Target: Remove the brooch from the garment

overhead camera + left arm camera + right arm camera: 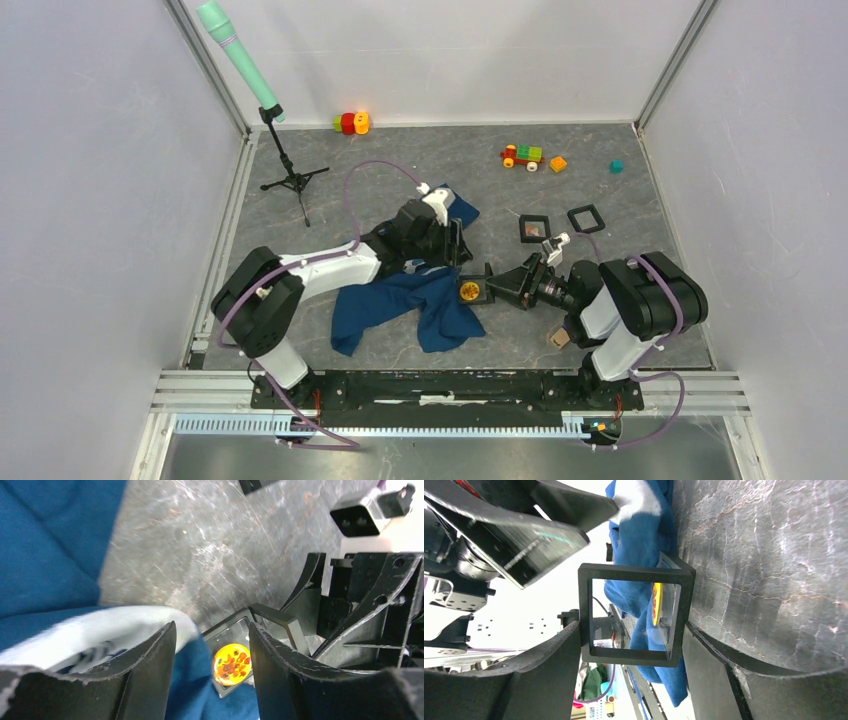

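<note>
The garment (400,300), a dark blue T-shirt, lies crumpled mid-table; its white print shows in the left wrist view (100,630). The brooch (468,291), a round yellow disc with orange flowers, sits in an opened black frame case (480,285) at the shirt's right edge. My left gripper (450,245) is open and empty above the shirt, and the brooch (232,664) shows between its fingers. My right gripper (492,285) has a finger against each side of the case (634,655). The brooch (657,604) shows edge-on, with the shirt (639,525) behind it.
Two more black frames (533,228) (585,217) lie behind the right arm. A small wooden block (558,338) lies by its base. A mint stick on a tripod (295,180) stands back left. Toy blocks (351,122), a toy train (522,155) and small cubes (558,163) lie along the back.
</note>
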You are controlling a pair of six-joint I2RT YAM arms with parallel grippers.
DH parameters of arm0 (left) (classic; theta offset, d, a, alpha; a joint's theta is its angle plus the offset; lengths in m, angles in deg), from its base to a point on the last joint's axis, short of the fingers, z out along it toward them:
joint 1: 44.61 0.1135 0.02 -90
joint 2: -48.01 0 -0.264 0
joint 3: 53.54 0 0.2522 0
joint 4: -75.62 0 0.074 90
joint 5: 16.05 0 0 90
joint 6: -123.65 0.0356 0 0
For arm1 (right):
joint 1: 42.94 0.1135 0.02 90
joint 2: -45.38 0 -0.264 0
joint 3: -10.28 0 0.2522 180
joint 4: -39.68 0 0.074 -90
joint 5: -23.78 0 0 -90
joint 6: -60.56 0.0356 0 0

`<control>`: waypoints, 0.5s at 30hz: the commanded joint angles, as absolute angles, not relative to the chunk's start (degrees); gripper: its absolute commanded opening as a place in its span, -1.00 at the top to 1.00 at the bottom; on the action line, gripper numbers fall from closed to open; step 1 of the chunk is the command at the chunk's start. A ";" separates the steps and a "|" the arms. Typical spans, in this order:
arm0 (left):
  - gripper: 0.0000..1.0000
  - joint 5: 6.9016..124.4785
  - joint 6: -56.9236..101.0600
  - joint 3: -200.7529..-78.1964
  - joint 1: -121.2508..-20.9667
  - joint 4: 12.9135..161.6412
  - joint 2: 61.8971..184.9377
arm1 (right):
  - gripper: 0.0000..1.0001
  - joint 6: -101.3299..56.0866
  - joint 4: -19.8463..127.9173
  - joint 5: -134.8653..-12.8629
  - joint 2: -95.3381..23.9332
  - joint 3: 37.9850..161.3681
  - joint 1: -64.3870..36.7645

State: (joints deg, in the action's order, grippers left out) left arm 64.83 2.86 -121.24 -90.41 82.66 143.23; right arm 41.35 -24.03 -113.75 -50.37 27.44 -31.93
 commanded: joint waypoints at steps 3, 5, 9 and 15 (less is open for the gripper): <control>-0.23 64.58 4.72 -119.35 -86.42 85.73 138.41 | -0.07 29.31 -9.04 -111.73 -46.96 32.20 -33.33; -0.22 64.85 4.89 -118.35 -86.10 85.78 137.86 | -0.09 22.85 2.02 -109.17 -43.67 34.85 -33.69; -0.20 63.71 5.15 -117.67 -86.09 85.69 138.15 | -0.10 13.70 16.06 -104.65 -39.38 39.01 -34.10; -0.15 61.13 6.38 -117.69 -86.12 85.70 140.22 | -0.11 5.11 29.41 -99.37 -37.10 43.14 -34.15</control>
